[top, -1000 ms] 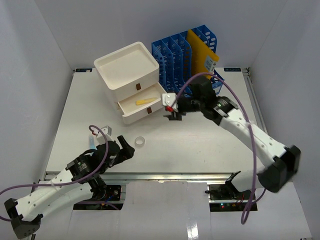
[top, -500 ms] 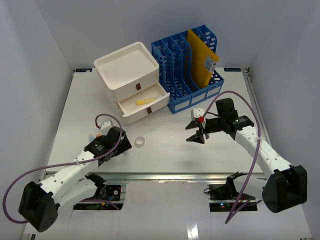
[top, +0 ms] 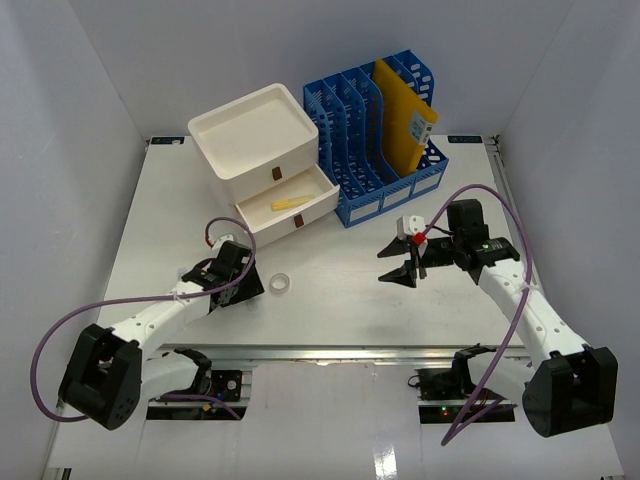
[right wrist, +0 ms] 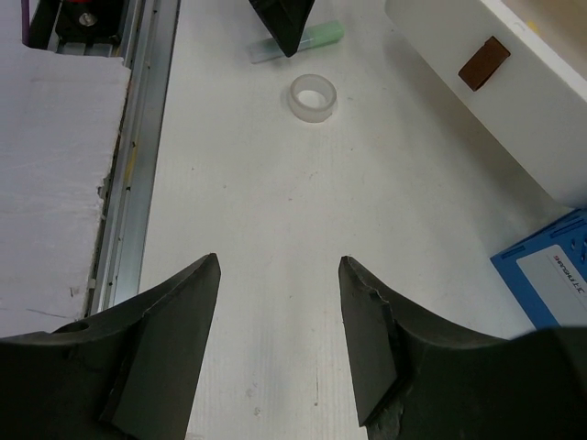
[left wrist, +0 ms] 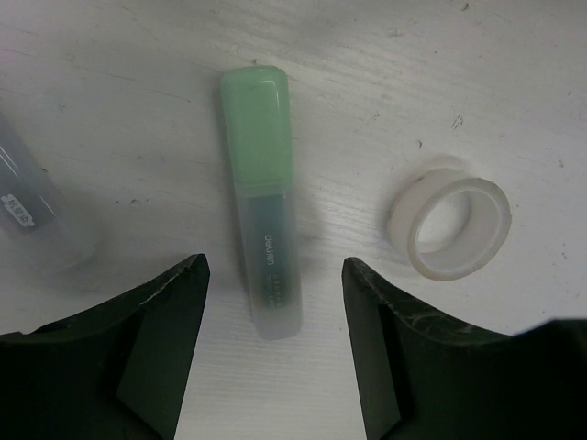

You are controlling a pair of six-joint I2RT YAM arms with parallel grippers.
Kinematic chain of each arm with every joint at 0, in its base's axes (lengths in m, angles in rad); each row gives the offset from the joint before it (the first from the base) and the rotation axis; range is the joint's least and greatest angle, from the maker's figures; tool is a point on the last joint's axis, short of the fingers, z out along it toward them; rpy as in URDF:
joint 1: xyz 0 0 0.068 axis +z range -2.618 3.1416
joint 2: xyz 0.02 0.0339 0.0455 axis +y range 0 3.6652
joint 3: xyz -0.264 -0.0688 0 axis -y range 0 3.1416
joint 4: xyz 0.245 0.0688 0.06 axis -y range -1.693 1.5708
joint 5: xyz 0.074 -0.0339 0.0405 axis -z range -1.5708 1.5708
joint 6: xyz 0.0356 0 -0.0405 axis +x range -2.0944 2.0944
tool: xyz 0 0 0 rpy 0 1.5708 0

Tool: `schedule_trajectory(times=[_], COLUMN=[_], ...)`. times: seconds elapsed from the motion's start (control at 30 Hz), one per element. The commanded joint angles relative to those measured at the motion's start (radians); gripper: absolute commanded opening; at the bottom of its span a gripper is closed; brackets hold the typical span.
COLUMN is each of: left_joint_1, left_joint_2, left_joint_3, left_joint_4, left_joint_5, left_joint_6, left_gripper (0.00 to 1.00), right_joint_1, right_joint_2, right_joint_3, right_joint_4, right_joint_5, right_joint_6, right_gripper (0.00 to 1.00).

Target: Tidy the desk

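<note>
The desk (top: 330,300) is a flat white tabletop. A green highlighter (left wrist: 261,202) lies on it, with a roll of clear tape (left wrist: 449,225) to its right. My left gripper (left wrist: 275,266) is open just above the desk, its fingers either side of the highlighter's clear end without touching it. In the top view the left gripper (top: 243,290) sits just left of the tape roll (top: 281,284). My right gripper (top: 400,268) is open and empty over the desk's middle right. The right wrist view shows the tape roll (right wrist: 312,97) and highlighter (right wrist: 312,38) far ahead of the right gripper (right wrist: 278,261).
A white drawer box (top: 255,135) stands at the back, its lower drawer open with a yellow item (top: 288,203) inside. A blue file rack (top: 375,150) holding a yellow folder (top: 405,115) stands to its right. A clear plastic object (left wrist: 37,211) lies left of the highlighter. A metal rail (right wrist: 138,137) runs along the front edge.
My right gripper has drawn back from the open drawer toward the right and front, open. My left arm has reached forward until its gripper is over the highlighter beside the tape roll.
</note>
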Motion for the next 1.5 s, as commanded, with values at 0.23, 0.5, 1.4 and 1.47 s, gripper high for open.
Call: schedule_trajectory(times=[0.23, 0.5, 1.4, 1.47], left_joint_1=[0.006, 0.008, 0.002, 0.0], left_joint_2=[0.034, 0.125, -0.283, -0.148], left_joint_3=[-0.001, 0.009, 0.329, 0.427], left_joint_4=[0.008, 0.0, -0.064, -0.043], left_joint_5=[-0.032, -0.047, 0.206, 0.253], left_joint_6=[0.025, 0.024, 0.343, 0.466], left_gripper=[0.67, 0.58, 0.07, 0.07], right_joint_1=[-0.019, -0.021, -0.029, -0.029], right_joint_2=[-0.042, -0.105, -0.042, -0.031], right_joint_3=[-0.006, -0.01, -0.035, -0.037], right_joint_4=[0.002, 0.004, 0.005, 0.006], right_joint_5=[-0.047, -0.046, -0.033, -0.021], right_joint_6=[0.012, 0.015, -0.006, -0.008], right_gripper=[0.61, 0.61, 0.59, 0.59])
